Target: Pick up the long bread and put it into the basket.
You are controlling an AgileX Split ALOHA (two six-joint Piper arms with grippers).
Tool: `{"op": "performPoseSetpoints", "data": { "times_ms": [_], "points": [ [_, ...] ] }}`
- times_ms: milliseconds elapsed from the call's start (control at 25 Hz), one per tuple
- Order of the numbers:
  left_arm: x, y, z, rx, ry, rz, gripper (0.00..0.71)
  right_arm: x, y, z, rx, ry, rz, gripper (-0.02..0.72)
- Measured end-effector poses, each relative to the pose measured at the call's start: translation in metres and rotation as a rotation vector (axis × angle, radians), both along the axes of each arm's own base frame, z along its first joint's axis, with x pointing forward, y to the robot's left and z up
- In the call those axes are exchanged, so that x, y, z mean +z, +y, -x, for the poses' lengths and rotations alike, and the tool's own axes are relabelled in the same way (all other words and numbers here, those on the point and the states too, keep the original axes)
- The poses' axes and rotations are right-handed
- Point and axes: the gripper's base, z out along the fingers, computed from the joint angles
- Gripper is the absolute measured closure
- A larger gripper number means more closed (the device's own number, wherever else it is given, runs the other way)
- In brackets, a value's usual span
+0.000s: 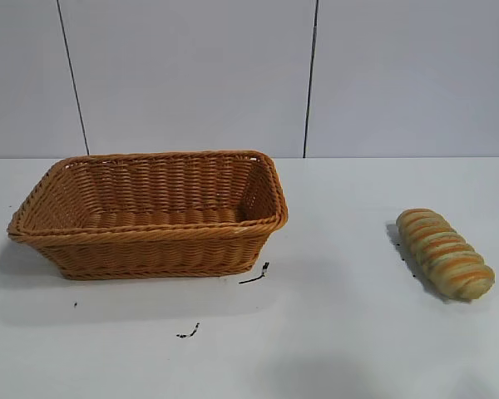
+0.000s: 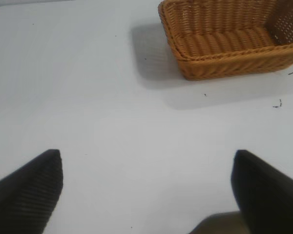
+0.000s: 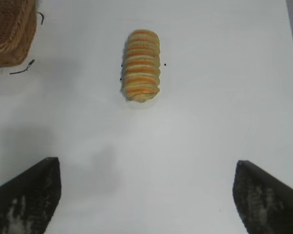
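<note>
On the left half of the white desk [image 1: 333, 349] sits the basket [image 1: 150, 243], a large rectangular wicker container, orange-brown, with a thick braided rim and nothing visible inside it. A few small dark marks [image 1: 255, 275] dot the desk just in front of it.

Well apart from the basket, on the right half of the desk, lies the long bread [image 1: 445, 253]. It is a short ribbed loaf striped tan, orange and pale, flat on the surface and touched by nothing. In the exterior view its long axis runs at a slant, from far-left to near-right.

Neither arm appears in the exterior view. The left end effector [image 2: 146, 187] hovers over bare desk with its fingers spread wide, holding nothing; the basket is ahead of it and off to one side. The right end effector [image 3: 146, 195] is likewise released and empty. From its wrist camera the loaf lies almost straight ahead, a little off centre, with its long axis pointing nearly along the line of approach.

The right arm looks the nearer one to the bread, so reaching forward and closing across the loaf's narrow width seems the natural next move.
</note>
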Motion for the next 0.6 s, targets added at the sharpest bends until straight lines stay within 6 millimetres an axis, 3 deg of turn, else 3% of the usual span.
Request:
{"op": "performPoseSetpoints", "data": {
  "times_ms": [320,600],
  "points": [
    [0.000,0.000,0.000,0.000,0.000,0.000,0.014,-0.049,0.015,-0.106,0.083,0.150,0.017,0.044],
    [0.000,0.000,0.000,0.000,0.000,0.000,0.014,-0.100,0.024,-0.165,0.091,0.216,0.019,0.045]
  ]
}}
